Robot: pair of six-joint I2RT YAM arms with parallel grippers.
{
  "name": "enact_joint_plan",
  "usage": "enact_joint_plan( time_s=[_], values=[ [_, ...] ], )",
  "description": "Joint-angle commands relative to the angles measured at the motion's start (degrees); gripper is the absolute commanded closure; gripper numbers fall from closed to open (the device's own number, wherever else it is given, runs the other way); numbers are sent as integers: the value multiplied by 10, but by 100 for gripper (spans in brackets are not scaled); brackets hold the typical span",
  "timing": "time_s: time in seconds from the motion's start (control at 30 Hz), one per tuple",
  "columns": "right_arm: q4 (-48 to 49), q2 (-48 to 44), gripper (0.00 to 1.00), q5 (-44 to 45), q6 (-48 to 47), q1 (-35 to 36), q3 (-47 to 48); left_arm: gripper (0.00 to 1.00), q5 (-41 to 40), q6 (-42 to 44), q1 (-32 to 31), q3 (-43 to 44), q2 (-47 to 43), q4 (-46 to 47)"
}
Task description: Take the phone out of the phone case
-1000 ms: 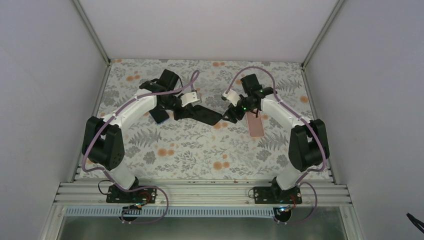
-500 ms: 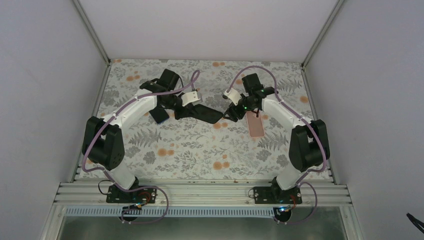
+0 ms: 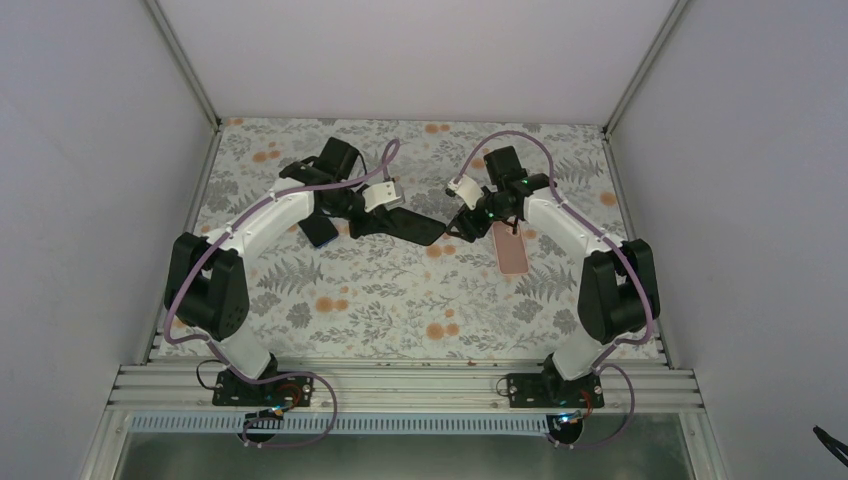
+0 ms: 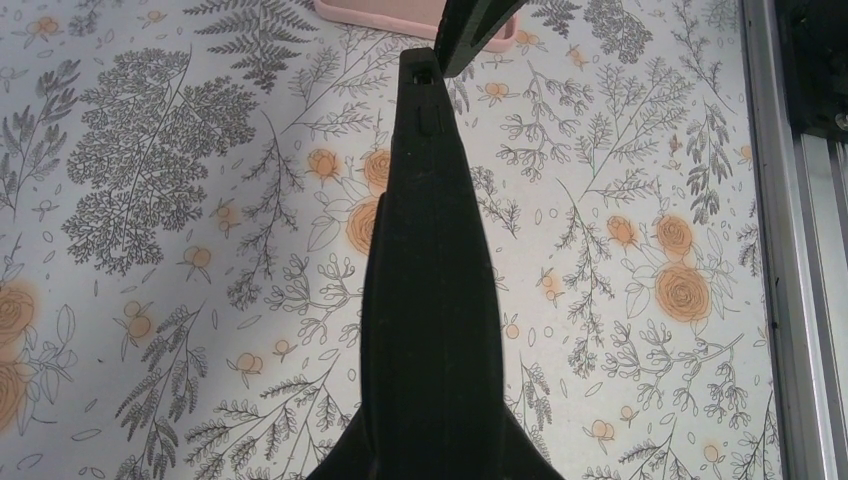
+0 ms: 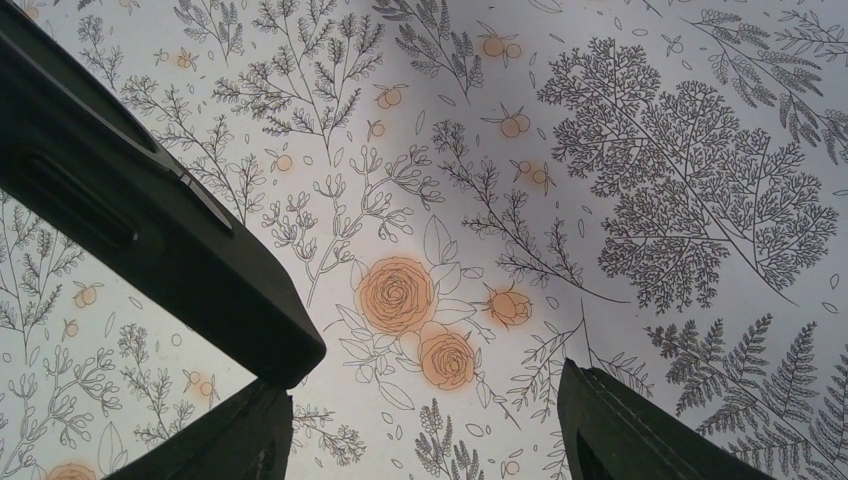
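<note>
Nudges the right gripper (image 3: 458,228) a shade farther from its base than a second ago; leaves the black phone (image 3: 410,230) and the pink phone case (image 3: 512,252) in place. Clamps the left gripper (image 3: 372,222) tight on the left end of the phone and holds it out low over the floral tablecloth (image 3: 400,300), free end pointing at the right gripper; cannot tell whether that end rests on the cloth.

Shows, from the left wrist, the phone running straight away from the camera, dark and narrow, with a small port in its far end and a slot along one side. Shows past that tip one dark finger (image 4: 478,22) of the right gripper, just beside the phone's end; cannot tell about contact.

Holds the right jaws well apart. Shows, from the right wrist, two black fingertips at the bottom edge with flowered cloth between them. Puts the phone's end corner just above the fingertip (image 5: 235,440) on the left of that view, touching or barely off, cannot tell which.

Leaves the case flat on the cloth, out of both grippers, just to the right of the right gripper, far end at the right wrist, apart from the phone. Leaves a dark blue flat object (image 3: 320,233) on the cloth beneath the left forearm.
</note>
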Motion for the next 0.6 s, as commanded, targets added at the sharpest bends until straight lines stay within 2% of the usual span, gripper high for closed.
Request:
enact_joint_plan(
  time_s=[0.0, 0.27, 0.47, 0.57],
  values=[
    [27, -2, 32, 28, 10, -11, 15, 98, 77, 18, -13, 21, -3, -20],
    [52, 14, 32, 78, 26, -11, 22, 98, 100, 40, -19, 23, -3, -44],
    [83, 30, 32, 163, 30, -13, 32, 98, 133, 59, -20, 26, -4, -68],
    [94, 38, 32, 177, 20, -15, 42, 98, 140, 68, -22, 30, -3, -79]
  ],
)
